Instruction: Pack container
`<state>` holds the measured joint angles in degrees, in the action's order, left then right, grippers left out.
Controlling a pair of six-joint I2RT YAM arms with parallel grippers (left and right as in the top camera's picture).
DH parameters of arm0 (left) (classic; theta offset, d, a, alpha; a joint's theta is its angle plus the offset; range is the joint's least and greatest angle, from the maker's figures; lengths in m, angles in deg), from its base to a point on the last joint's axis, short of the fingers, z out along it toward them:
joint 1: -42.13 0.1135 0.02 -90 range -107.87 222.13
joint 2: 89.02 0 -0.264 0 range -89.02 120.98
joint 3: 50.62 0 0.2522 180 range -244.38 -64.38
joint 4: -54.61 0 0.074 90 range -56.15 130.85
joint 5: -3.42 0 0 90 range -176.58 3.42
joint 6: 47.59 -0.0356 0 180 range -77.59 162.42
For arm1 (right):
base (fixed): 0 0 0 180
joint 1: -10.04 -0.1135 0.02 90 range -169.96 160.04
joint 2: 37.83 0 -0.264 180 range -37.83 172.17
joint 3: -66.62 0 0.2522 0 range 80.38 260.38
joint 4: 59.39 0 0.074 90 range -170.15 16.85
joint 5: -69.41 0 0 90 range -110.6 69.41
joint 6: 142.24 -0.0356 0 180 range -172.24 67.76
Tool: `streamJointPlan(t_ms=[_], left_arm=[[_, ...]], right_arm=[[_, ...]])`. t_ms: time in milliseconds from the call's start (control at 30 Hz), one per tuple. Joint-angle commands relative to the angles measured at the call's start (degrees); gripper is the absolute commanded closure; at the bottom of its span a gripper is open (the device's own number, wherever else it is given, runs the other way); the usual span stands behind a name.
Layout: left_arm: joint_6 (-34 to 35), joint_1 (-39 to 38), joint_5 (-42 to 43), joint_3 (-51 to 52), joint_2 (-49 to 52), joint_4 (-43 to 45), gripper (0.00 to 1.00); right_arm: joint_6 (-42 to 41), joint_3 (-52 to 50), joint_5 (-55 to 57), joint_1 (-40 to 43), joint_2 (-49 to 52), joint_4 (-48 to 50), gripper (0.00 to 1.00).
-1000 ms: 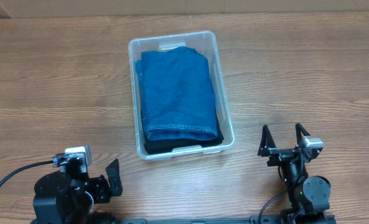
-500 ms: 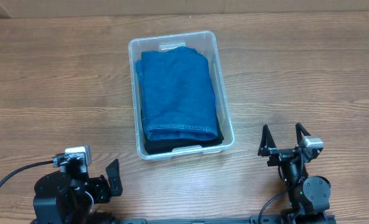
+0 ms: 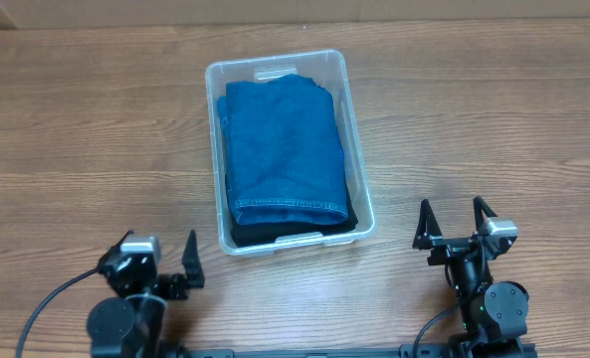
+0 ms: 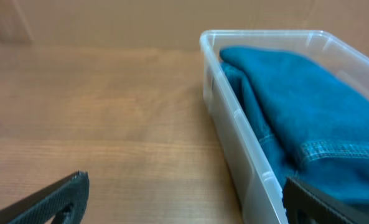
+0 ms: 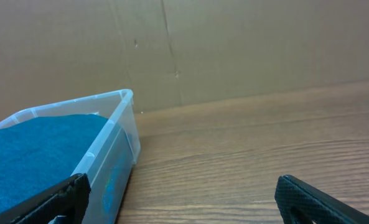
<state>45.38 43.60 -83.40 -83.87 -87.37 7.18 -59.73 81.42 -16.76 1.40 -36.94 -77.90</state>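
A: What does the container [image 3: 213, 149] look like, and where is it?
B: It's a clear plastic bin with rounded corners and a rim all round. It sits mid-worktop [image 3: 493, 129], a bit left of centre, long side running away from the arms and slightly skewed.
A: Contents?
B: Folded blue jeans [image 3: 285, 149] fill nearly the whole bin, stitched hem at the near end. A black cloth [image 3: 275, 235] sits under them and shows only at the near short wall.
A: Grippers?
B: The left gripper [image 4: 183, 183] has its fingers spread wide and holds nothing. It's well above the worktop, off the near left corner, and the bin wall is just beside its right finger in the wrist view. The right gripper [image 3: 452, 209] is also wide apart and empty, near the front edge and well apart from the bin's right wall.
A: Room to move?
B: There's bare wood on both sides, with broad strips left and right. The bin's far end is near the back edge but not touching it. A brown wall [image 5: 234, 50] stands behind the worktop.
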Motion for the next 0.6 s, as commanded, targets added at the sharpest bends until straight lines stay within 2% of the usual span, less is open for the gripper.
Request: streamJointPlan(t_ms=[0,67,100,567], left_arm=[[-1.9,-0.4,2.3,11.2,-1.4,17.8,0.00],[-1.7,-0.4,2.4,17.6,-1.4,28.5,0.00],[-1.6,-0.4,2.2,19.5,-1.4,29.7,0.00],[-1.7,-0.4,0.7,19.1,-1.3,29.4,0.00]], right_arm=[[0.0,-0.5,0.5,0.0,-0.4,0.4,0.00],[0.0,-0.5,0.5,0.0,-0.4,0.4,0.00],[0.0,-0.5,0.5,0.0,-0.4,0.4,0.00],[0.0,-0.5,0.5,0.0,-0.4,0.4,0.00]])
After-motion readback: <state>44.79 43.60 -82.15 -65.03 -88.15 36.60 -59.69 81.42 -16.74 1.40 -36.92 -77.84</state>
